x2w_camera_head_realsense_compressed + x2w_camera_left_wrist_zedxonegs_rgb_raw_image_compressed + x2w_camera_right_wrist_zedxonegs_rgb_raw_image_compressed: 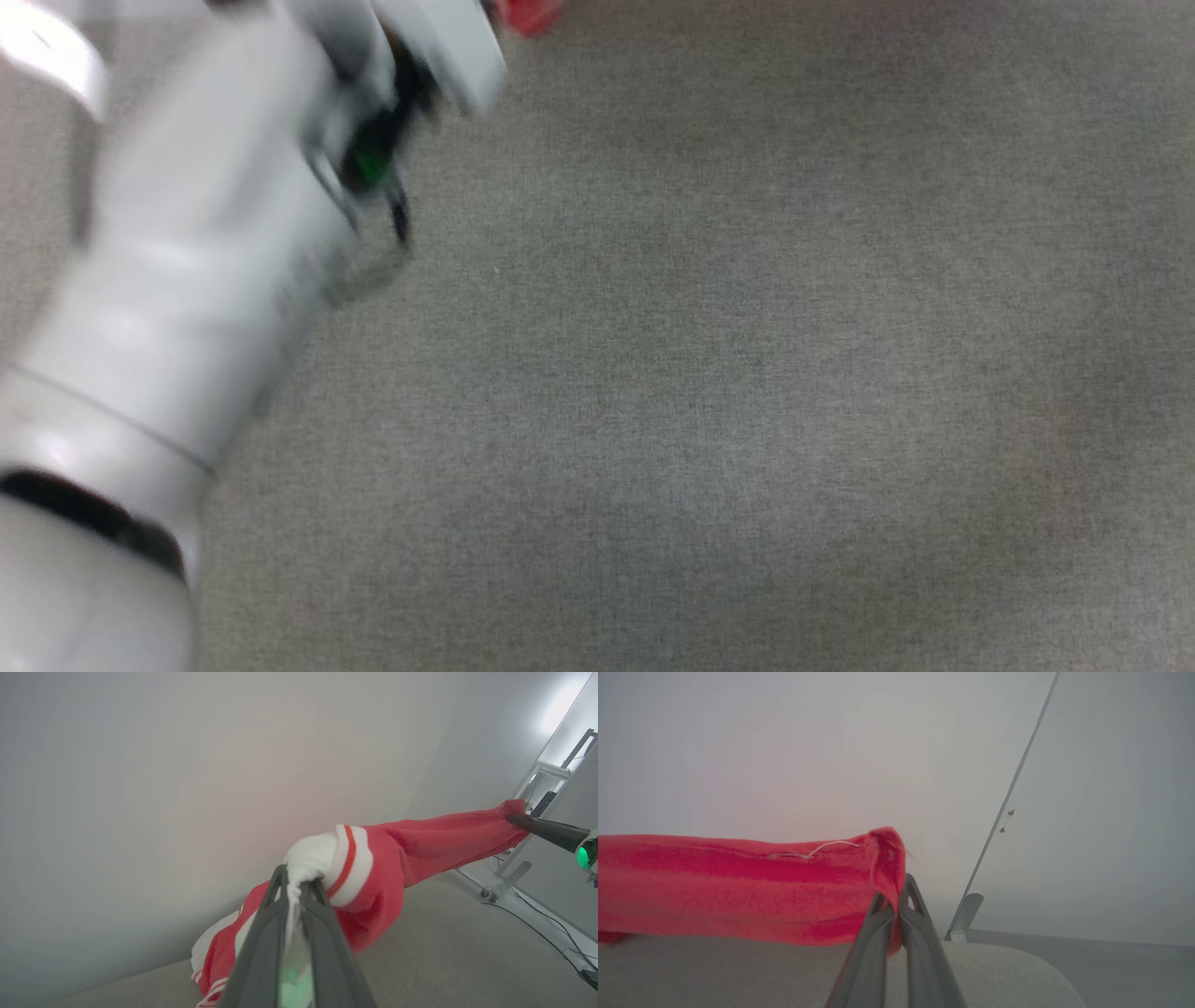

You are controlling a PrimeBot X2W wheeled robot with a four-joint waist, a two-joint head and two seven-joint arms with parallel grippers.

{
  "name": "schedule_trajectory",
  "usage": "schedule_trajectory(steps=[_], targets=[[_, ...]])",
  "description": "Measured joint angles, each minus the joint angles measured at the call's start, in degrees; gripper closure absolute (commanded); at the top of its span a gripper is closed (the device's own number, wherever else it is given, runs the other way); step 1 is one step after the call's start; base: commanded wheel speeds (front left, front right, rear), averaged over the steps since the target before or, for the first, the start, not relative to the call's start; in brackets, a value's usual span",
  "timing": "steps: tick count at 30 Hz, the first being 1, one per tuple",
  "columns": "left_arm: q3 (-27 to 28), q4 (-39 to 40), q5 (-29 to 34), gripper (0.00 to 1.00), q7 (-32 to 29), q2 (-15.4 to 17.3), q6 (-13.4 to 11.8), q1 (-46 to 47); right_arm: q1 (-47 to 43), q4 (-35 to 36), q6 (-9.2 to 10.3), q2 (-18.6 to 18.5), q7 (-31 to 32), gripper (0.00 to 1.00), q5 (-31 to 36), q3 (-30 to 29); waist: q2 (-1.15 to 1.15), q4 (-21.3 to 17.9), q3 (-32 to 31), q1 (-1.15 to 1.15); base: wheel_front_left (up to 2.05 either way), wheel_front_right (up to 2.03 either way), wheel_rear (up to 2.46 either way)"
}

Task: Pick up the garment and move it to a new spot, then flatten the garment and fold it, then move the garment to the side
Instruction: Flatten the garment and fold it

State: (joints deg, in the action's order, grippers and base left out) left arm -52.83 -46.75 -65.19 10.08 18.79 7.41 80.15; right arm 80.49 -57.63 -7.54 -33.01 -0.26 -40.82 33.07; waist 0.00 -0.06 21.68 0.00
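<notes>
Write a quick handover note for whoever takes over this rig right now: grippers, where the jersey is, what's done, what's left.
Left gripper: shut on a white part of the garment, beside its striped trim.
Right gripper: shut on a red end of the garment.
Garment: lifted and stretched between the two grippers above the grey surface. Its lower part hangs down; whether it touches the surface cannot be told.
Done: pick-up.
Left: set it down at the new spot, flatten it, fold it, move it aside.
</notes>
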Motion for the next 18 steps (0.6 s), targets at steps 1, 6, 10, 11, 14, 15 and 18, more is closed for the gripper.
schedule_trajectory(steps=[1,6,10,11,14,15,18], targets=[[-0.9,1.4,-0.5,1.0,0.9,-0.1,0.0,-2.5,-2.0,1.1,0.01,-0.2,0.2,1.0,-1.8,0.5,0.0,0.0,0.1,0.0,0.0,0.0,0.0],[-4.4,7.1,-1.5,1.0,4.2,2.0,0.1,-15.4,-14.7,10.3,0.01,-3.5,2.0,1.0,-9.6,4.2,0.0,0.0,0.1,0.0,0.0,0.0,0.0],[-3.4,11.6,0.0,1.0,4.8,3.6,0.1,-23.7,-24.5,19.2,0.01,-8.0,2.5,1.0,-14.8,5.7,0.0,-0.3,-0.4,0.0,0.0,0.0,0.0],[-2.2,13.1,1.3,1.0,4.8,4.0,0.1,-25.6,-27.0,21.3,0.01,-9.2,2.5,1.0,-16.2,5.7,0.0,-0.4,-0.5,0.0,0.0,0.0,0.0],[1.8,17.1,5.7,1.0,5.0,5.7,0.1,-31.7,-34.0,27.1,0.01,-12.2,2.3,1.0,-18.8,5.4,0.0,-0.7,-0.9,0.0,0.0,0.0,0.0],[4.0,18.6,6.7,1.0,5.0,6.0,0.1,-34.2,-36.5,28.9,0.01,-13.1,2.2,1.0,-19.4,5.1,0.0,-0.9,-1.1,0.0,0.0,0.0,0.0],[9.0,23.6,10.8,1.0,5.0,6.7,-0.6,-41.4,-43.1,33.4,0.01,-14.9,1.8,1.0,-20.3,4.1,0.0,-1.4,-1.8,0.0,0.0,0.0,0.0]])
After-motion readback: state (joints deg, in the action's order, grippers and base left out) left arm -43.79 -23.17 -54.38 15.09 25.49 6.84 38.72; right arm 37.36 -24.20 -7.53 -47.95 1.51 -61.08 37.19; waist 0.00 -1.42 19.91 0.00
